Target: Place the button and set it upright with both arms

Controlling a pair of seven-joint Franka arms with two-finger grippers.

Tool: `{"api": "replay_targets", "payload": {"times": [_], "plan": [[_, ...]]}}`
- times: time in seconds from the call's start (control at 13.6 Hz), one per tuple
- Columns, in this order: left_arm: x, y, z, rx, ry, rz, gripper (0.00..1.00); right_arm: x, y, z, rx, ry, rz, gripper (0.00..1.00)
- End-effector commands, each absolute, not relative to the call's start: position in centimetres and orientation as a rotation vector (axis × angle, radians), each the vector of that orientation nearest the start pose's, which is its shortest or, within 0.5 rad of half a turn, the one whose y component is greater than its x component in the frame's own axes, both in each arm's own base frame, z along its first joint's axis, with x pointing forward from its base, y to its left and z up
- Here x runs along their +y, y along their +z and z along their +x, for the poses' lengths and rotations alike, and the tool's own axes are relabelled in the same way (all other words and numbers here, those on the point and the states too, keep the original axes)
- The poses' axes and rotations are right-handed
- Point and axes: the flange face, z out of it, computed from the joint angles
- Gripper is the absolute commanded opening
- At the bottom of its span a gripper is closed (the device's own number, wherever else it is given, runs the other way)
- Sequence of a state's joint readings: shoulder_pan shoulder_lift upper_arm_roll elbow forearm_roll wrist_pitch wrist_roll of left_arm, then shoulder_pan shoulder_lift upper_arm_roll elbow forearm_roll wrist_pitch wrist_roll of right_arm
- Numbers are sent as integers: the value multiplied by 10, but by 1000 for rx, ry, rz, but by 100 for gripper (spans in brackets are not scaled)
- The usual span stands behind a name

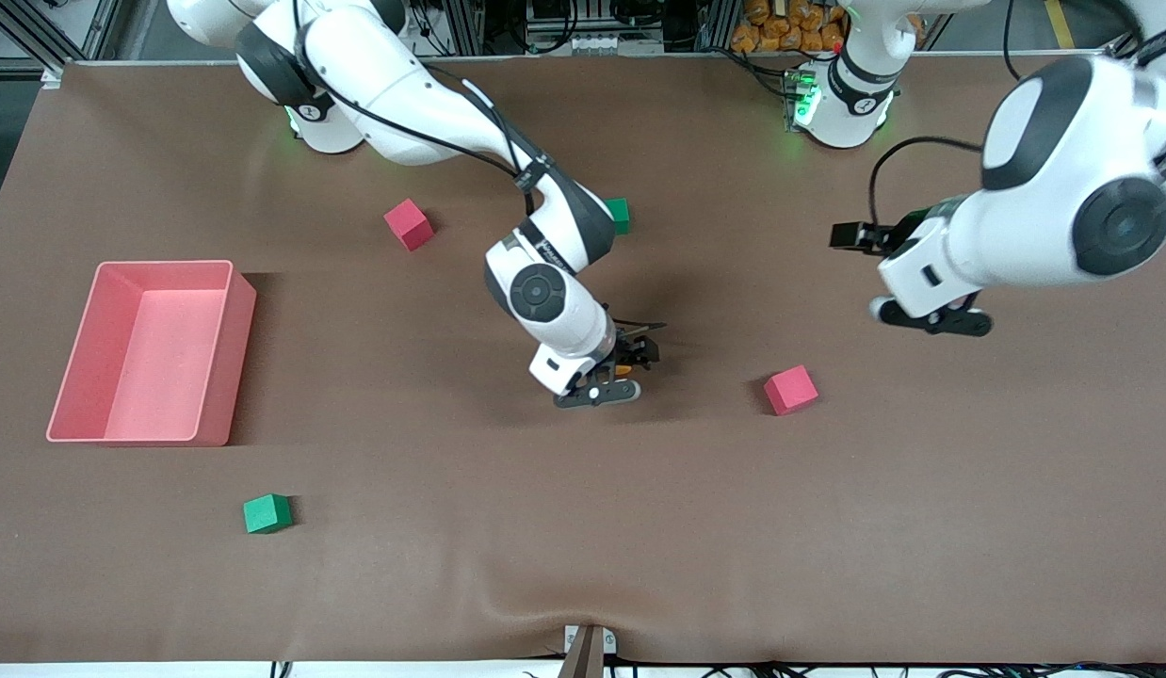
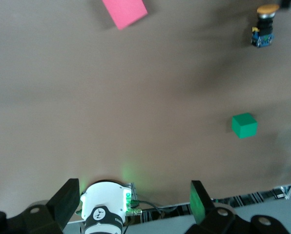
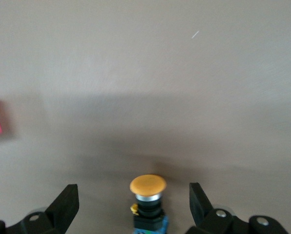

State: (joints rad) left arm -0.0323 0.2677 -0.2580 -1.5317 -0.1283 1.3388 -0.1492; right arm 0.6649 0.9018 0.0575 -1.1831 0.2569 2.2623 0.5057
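Look at the middle of the counter (image 1: 583, 527): your right pincer (image 1: 630, 363) is down low there, and the button (image 1: 624, 365) sits between its fingers. In the right wrist view the button (image 3: 148, 200) stands with its orange cap up, black body and blue bits below, and both fingers (image 3: 65, 207) stand well apart on either side of it, not touching it. So the right pincer is spread wide and has hold of nothing.

Your left pincer (image 1: 931, 315) hangs in the air over the left arm's end of the counter, with the left arm moving. Its wrist view shows the two fingers (image 2: 67, 207) spread wide with nothing between them. That same view catches the button (image 2: 263, 28) farther off, cap orange, body black and blue.

One red cube (image 1: 791, 390) lies on the counter near the button, toward the left arm's end and a little nearer the front camera. A second red cube (image 1: 409, 224) lies farther from the camera, toward the right arm's end. A green cube (image 1: 620, 215) is partly hidden by the right arm's wrist, farther from the camera than the button. Another green cube (image 1: 267, 513) lies nearer the camera, toward the right arm's end. A pink bin (image 1: 216, 358) sits at the right arm's end of the counter, well apart from the button.
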Motion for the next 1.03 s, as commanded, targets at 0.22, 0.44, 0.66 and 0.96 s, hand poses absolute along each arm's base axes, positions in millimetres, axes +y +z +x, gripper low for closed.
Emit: {"api": "replay_targets", "payload": {"times": [0.22,0.44,0.66,0.96], "plan": [[-258,406,575,206,906,-3067,100,324,375,684,222,8,-2890,100],[-331,372,574,62,853,-3047,100,194,429,700,425,177,-2897,100],[-373,330,573,-29,778,-3080,100,120,485,688,539,239,-2904,100],[-417,298,566,-126,712,-3128,100,61,565,662,586,182,-3051,100]]}}
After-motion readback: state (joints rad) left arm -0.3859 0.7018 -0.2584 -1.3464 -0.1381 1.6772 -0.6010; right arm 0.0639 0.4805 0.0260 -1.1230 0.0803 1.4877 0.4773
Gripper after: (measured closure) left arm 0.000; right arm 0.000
